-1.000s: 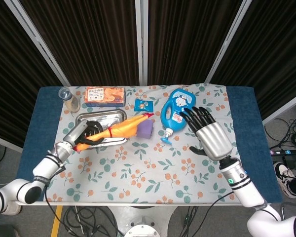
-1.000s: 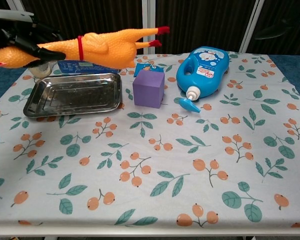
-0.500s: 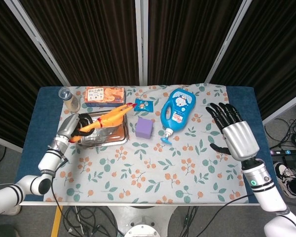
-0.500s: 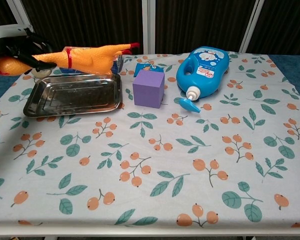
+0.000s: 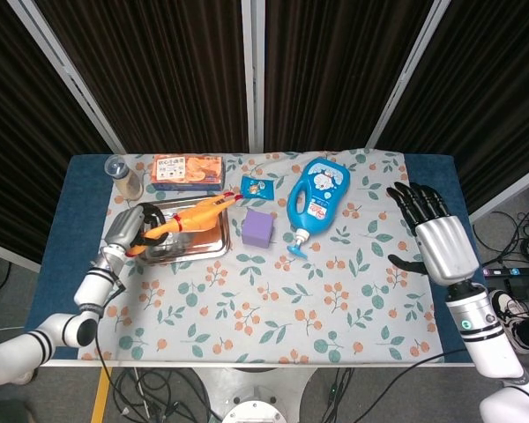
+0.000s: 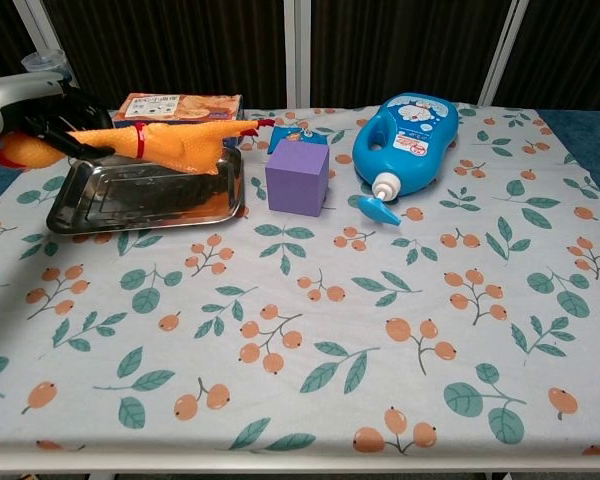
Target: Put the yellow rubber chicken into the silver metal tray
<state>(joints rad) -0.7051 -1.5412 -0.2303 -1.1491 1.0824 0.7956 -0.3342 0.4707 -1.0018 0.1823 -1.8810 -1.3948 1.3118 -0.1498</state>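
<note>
My left hand [image 5: 128, 231] [image 6: 30, 115] grips the neck end of the yellow rubber chicken [image 5: 194, 214] [image 6: 165, 143]. The chicken lies stretched low over the silver metal tray [image 5: 213, 245] [image 6: 130, 208], its red feet past the tray's right rim; whether its body touches the tray I cannot tell. In the chest view its head pokes out left of my fingers. My right hand [image 5: 436, 238] hovers open at the table's right side, fingers spread, holding nothing; the chest view does not show it.
A purple cube [image 5: 257, 227] [image 6: 298, 177] stands just right of the tray. A blue bottle [image 5: 314, 199] [image 6: 405, 138] lies beside it. An orange box [image 5: 187, 168] [image 6: 175, 104], a small blue packet [image 5: 256, 185] and a glass jar [image 5: 123, 176] line the back.
My left hand has carried the chicken leftward and down, from high to low over the tray. The right hand has drawn back to the right, away from the blue bottle.
</note>
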